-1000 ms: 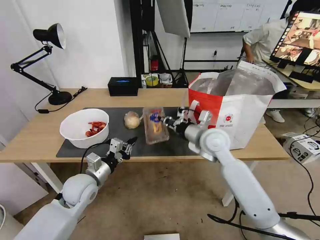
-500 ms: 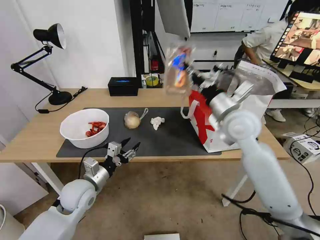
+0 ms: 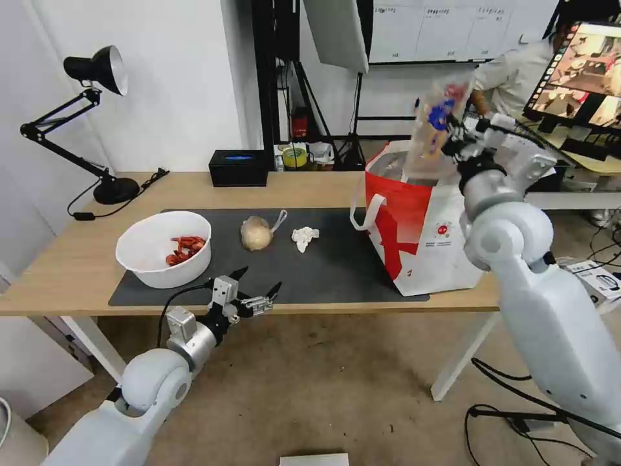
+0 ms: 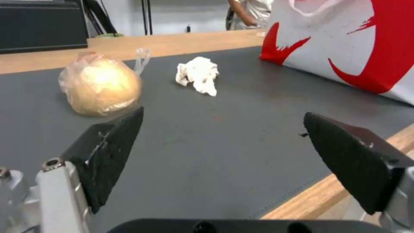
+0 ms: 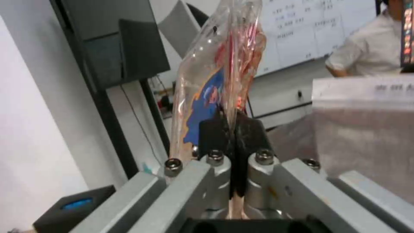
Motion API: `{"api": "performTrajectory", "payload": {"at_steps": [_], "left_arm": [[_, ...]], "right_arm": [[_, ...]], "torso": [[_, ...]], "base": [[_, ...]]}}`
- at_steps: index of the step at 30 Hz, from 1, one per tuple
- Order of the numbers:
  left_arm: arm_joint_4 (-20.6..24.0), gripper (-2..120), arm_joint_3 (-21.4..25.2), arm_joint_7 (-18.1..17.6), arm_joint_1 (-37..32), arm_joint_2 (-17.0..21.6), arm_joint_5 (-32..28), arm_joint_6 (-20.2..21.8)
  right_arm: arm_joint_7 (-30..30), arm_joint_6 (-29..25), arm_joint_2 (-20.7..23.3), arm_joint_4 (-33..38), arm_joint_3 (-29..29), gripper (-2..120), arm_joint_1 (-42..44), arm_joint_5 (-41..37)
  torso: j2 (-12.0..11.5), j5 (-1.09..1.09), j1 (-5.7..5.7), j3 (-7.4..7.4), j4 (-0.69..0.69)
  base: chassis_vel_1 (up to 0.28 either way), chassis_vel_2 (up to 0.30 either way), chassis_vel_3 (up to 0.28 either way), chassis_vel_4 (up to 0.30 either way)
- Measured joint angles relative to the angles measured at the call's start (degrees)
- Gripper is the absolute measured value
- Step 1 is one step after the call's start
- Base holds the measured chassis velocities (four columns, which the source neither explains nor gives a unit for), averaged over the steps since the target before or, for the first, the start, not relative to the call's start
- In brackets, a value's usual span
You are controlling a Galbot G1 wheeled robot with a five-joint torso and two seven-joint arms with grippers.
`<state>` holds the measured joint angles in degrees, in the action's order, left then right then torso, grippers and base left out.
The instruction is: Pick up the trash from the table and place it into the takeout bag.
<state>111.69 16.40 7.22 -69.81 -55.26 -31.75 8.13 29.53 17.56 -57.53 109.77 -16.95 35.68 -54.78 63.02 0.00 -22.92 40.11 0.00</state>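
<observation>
Carried rightward, the clear tray (image 3: 435,133), blue label unreadable, hangs clamped in the right claw (image 3: 457,137) over the takeout bag (image 3: 427,223).

- A black desk lamp (image 3: 90,123) stands at the far left corner of the worktop, its cord (image 3: 116,197) trailing along the wood.
- A black rectangular box (image 3: 239,167) sits at the back edge, to the right of the lamp.
- A monitor (image 3: 579,71) glows far right of the lamp.
- A cardboard box (image 3: 592,277) lies on the floor below the monitor.
</observation>
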Motion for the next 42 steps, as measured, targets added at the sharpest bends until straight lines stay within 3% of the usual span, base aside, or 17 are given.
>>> {"api": "performTrajectory", "payload": {"at_steps": [14, 27, 42], "left_arm": [[-1.0, 100, -1.3, -0.1, 0.9, -0.1, -0.1, 0.1], [-1.1, 100, -1.6, -0.2, 0.9, 0.0, -0.2, 0.2], [-0.9, 100, -1.2, -0.3, 0.9, 0.1, -0.2, 0.2]], "right_arm": [[6.4, 0.4, -1.0, 0.5, -1.8, 0, 2.8, -15.4], [8.4, 1.0, -1.1, 1.4, -1.8, 0, 2.8, -20.9], [6.6, 1.9, -0.6, 2.6, -1.6, 54, 2.5, -20.5]], "torso": [[0.0, 0.0, 0.0, 0.0, 0.0], [0.0, 0.0, 0.0, 0.0, 0.0], [0.0, 0.0, 0.0, 0.0, 0.0]], "base": [[0.0, 0.0, 0.0, 0.0], [0.0, 0.0, 0.0, 0.0], [0.0, 0.0, 0.0, 0.0]]}}
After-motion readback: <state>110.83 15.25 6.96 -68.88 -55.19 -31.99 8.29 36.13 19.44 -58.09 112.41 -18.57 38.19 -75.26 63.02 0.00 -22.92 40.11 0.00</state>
